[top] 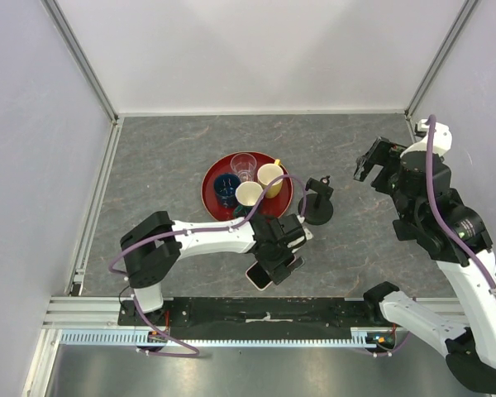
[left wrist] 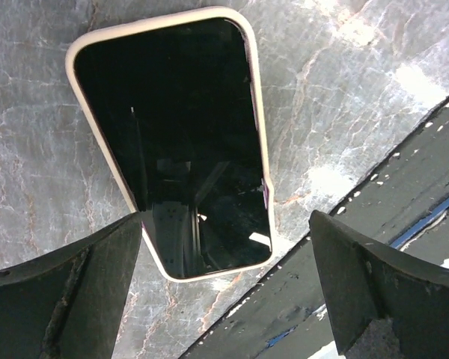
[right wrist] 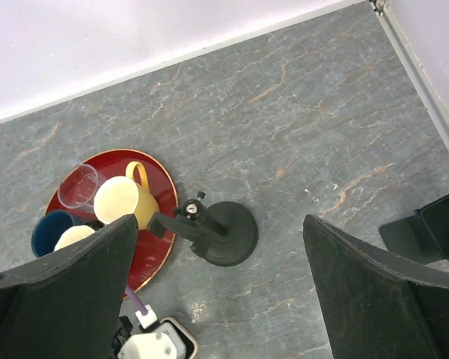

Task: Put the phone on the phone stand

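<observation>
The phone (left wrist: 179,142), black screen up in a cream case, lies flat on the grey table near its front edge; part of it shows under the arm in the top view (top: 260,279). My left gripper (left wrist: 224,254) hovers above its near end, open, not touching it; in the top view it sits over the phone (top: 279,258). The black phone stand (top: 318,203) with round base stands right of the red tray; it also shows in the right wrist view (right wrist: 217,230). My right gripper (top: 366,165) is open and empty, raised at the right, well away from the stand.
A red tray (top: 212,197) holds a clear glass (top: 243,165), a yellow mug (top: 269,176), a cream cup (top: 249,194) and a dark blue cup (top: 226,188). The black front rail (left wrist: 374,224) runs just beside the phone. White walls enclose the table.
</observation>
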Robot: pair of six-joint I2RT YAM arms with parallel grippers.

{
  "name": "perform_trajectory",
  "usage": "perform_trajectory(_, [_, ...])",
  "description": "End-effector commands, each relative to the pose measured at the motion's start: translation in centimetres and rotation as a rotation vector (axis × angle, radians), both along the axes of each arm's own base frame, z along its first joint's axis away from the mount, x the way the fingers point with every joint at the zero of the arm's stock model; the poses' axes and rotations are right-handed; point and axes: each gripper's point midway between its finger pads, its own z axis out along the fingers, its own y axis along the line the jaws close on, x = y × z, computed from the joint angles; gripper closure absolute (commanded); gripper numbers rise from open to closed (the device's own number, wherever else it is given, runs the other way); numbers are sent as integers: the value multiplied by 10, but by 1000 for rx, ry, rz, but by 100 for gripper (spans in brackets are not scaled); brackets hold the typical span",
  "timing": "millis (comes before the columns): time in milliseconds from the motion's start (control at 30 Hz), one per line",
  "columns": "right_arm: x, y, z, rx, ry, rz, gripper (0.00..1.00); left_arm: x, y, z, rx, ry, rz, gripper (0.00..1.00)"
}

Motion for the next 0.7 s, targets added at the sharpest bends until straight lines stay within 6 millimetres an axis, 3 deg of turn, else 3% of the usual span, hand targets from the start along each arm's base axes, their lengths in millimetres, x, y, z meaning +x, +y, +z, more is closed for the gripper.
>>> perform_trajectory(0, [2, -8, -1, -81, -3, -7, 2, 7, -5, 2, -6, 39, -63, 0])
perform_trajectory(200, [3, -9, -10, -114, 16, -1, 2, 18, 1, -6, 39, 20, -58, 0])
perform_trajectory(667, [7, -6, -24, -118, 38, 3, 2, 15, 5, -22, 112, 5, -47, 1])
